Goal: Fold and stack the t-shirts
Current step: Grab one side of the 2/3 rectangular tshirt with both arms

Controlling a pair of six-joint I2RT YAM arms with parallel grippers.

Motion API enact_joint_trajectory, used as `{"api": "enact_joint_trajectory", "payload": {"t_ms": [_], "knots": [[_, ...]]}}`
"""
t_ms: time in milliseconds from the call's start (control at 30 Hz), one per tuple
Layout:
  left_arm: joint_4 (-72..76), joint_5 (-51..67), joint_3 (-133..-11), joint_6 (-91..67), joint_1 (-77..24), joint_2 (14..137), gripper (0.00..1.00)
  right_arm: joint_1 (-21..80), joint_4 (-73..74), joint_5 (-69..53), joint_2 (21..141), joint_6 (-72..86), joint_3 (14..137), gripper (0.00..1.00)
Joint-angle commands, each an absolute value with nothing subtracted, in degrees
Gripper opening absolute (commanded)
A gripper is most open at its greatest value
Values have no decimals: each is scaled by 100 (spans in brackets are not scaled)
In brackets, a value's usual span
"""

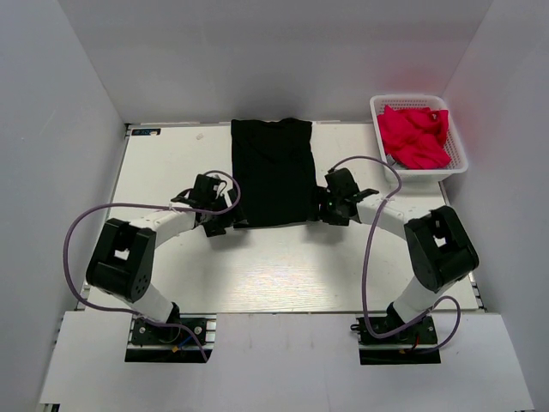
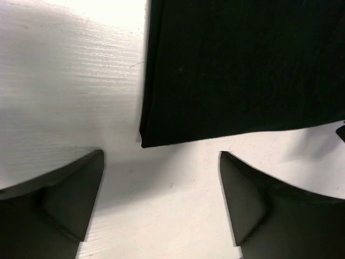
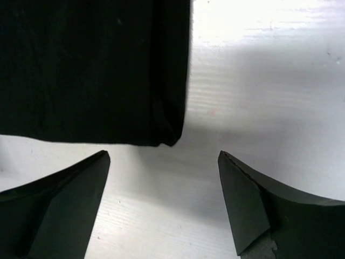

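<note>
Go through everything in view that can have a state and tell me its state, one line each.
black t-shirt: folded into a long rectangle, flat on the table, not held.
red t-shirts: crumpled, unfolded, in the basket.
white basket: upright, holding the red t-shirts.
left gripper: jaws open, empty, by the black shirt's near left corner.
right gripper: jaws open, empty, by its near right corner.

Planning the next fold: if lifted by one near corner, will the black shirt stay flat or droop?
Likely it droops: the black shirt lies flat as thin, folded cloth. Its layers may slip apart; the near corner shows stacked edges.
</note>
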State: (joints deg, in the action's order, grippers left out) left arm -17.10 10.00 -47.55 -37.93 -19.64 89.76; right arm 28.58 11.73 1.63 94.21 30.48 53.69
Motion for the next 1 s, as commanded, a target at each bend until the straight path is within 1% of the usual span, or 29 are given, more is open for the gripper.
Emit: {"api": "enact_joint_trajectory", "payload": {"t_ms": [0, 33, 67, 100, 133, 200, 233, 300, 333, 367, 533, 567, 600, 633, 667, 700, 733, 767, 833, 867, 900, 933, 967], "knots": [[-1503, 1090, -4799, -3806, -1986, 9157, 91, 2830, 782, 62, 9668, 3208, 5563, 81], [-1503, 1090, -4799, -3806, -1986, 9158, 78, 2821, 782, -147, 9694, 3208, 5563, 80], [-1503, 1142, -4799, -3806, -1986, 9228, 69, 2821, 800, -158, 9712, 3217, 5563, 80], [-1503, 1143, -4799, -3806, -1986, 9229, 61, 2821, 817, -167, 9703, 3225, 5546, 76], [-1503, 1143, -4747, -3806, -1986, 9229, 53, 2830, 809, -141, 9677, 3226, 5537, 76], [-1503, 1143, -4676, -3806, -2039, 9229, 41, 2821, 818, -62, 9589, 3287, 5414, 74], [-1442, 1082, -4528, -3806, -2039, 9229, 36, 2821, 800, -27, 9545, 3252, 5371, 70], [-1354, 1081, -4439, -3806, -2039, 9176, 34, 2821, 791, -26, 9501, 3269, 5291, 64], [-1301, 1081, -4438, -3858, -2039, 9176, 32, 2821, 782, 139, 9510, 3252, 5291, 55], [-1240, 1133, -4438, -3858, -2039, 9176, 30, 2830, 774, 202, 9518, 3252, 5282, 51], [-1187, 1072, -4553, -3858, -2039, 9482, 29, 2821, 738, 255, 9738, 3252, 5396, 51], [-1239, 1072, -4640, -3858, -2039, 9536, 24, 2830, 730, 237, 9738, 3252, 5414, 50], [-1291, 1072, -4710, -3806, -2039, 9536, 14, 2830, 747, 203, 9808, 3243, 5484, 48], [-1292, 1020, -4711, -3806, -2039, 9614, 9, 2821, 730, 193, 9826, 3226, 5484, 46], [-1344, 967, -4763, -3806, -2039, 9615, 2, 2821, 677, 193, 9817, 3191, 5493, 40], [-1345, 967, -4764, -3806, -2039, 9667, 0, 2821, 659, 202, 9826, 3182, 5476, 36], [-1345, 967, -4764, -3753, -2039, 9668, 0, 2830, 607, 193, 9817, 3138, 5458, 33], [-1293, 967, -4764, -3753, -2039, 9668, 0, 2813, 450, 211, 9843, 3059, 5423, 25], [-1214, 967, -4764, -3753, -2039, 9545, 0, 2839, 273, 115, 9826, 2928, 5353, 19], [-1213, 1028, -4711, -3753, -2039, 9484, 0, 2839, 272, 62, 9844, 2892, 5344, 14], [-1161, 1028, -4659, -3753, -2039, 9405, 0, 2839, 264, 53, 9818, 2796, 5335, 4], [-1221, 1028, -4658, -3753, -2039, 9248, 0, 2856, 403, 53, 9730, 2804, 5352, 0], [-1300, 1028, -4658, -3753, -2039, 9159, 0, 2856, 509, 114, 9677, 2839, 5353, 0]]}}
